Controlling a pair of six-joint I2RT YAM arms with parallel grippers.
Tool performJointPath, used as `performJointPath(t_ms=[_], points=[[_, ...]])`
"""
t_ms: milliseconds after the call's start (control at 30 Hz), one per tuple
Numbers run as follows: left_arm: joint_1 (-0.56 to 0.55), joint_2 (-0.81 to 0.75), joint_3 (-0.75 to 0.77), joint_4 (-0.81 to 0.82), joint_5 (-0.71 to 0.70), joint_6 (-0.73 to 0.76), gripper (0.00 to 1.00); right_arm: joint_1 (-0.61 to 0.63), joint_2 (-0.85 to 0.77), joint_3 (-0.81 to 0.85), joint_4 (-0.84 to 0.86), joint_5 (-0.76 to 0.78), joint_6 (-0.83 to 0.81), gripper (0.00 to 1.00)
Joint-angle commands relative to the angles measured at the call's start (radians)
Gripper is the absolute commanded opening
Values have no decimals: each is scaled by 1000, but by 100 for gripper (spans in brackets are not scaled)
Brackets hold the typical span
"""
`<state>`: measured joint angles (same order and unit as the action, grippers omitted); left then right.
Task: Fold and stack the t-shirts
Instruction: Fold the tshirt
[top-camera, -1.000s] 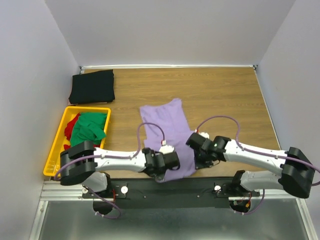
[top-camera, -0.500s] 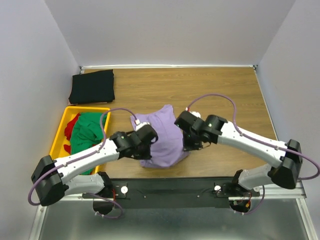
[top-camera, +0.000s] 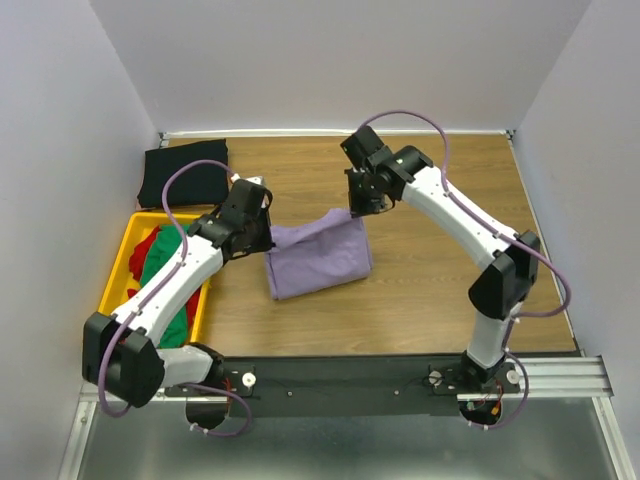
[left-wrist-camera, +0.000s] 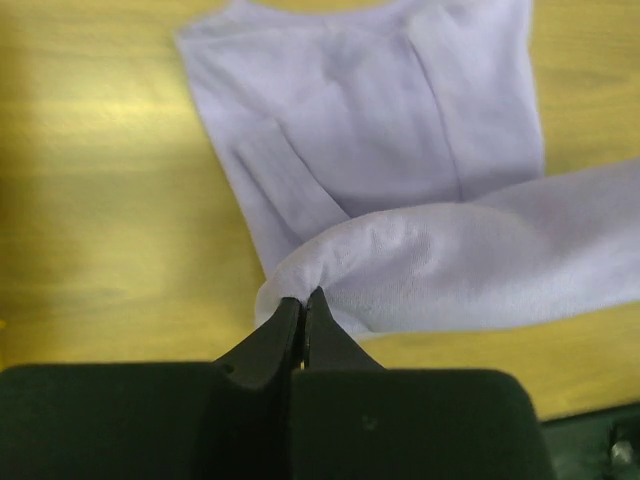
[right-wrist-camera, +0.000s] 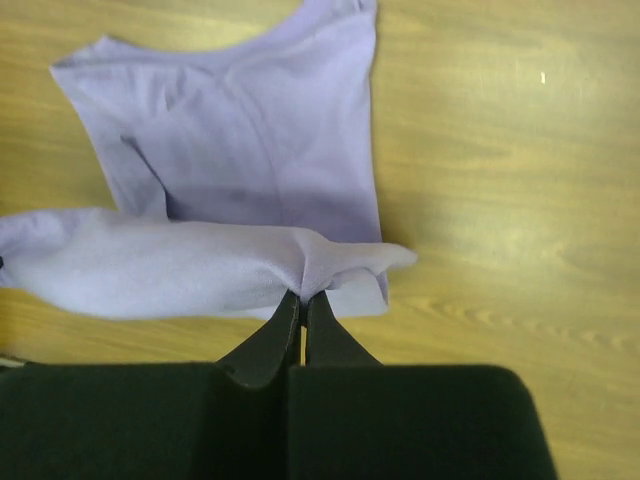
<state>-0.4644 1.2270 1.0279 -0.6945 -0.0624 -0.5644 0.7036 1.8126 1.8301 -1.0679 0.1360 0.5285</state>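
Wood-grain surface between pale walls. The lavender t-shirt (top-camera: 318, 262) lies doubled at its middle, with one edge strung between both pincers. The left pincer (top-camera: 268, 232) and right pincer (top-camera: 352, 210), each clenched on a corner, have carried that edge from the near side over the body. The half-fold looks nearly made. A black t-shirt (top-camera: 185, 172) lies beyond the left pincer.

The top external camera is fixed high above and behind the arm bases, looking steeply down over the whole brown wood-grain counter (top-camera: 440, 260). Each wrist camera sits directly behind its own claw, the left claw (left-wrist-camera: 303, 300) and the right claw (right-wrist-camera: 302, 300), facing down along the fingers at close range. All three views share the lavender-purple cloth t-shirt (top-camera: 320, 262) and the counter around it.
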Motion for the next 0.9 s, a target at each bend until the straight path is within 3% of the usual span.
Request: performJointPath(t_ms=[0,267,533,667,733,767,867], points=[[70,77,29,67,50,115,0,-53,131,136,-12,-62,-107,1],[165,198,1,184,56,139,0,-82,324,261,23,-87,-162,1],[182,339,0,323,79,126,1,-125,379,170,157,-35,-137,2],[184,370,-15,371,70,116,14,-141,389,109,217,-23,-125,4],[184,362,-15,375,70,116,25,-147,375,75,229,-4,-114,21],[184,349,-17,375,38,115,36,-148,361,64,233,10,-102,32],[182,238,-41,378,6,97,55,-151,256,-14,276,103,-75,45]])
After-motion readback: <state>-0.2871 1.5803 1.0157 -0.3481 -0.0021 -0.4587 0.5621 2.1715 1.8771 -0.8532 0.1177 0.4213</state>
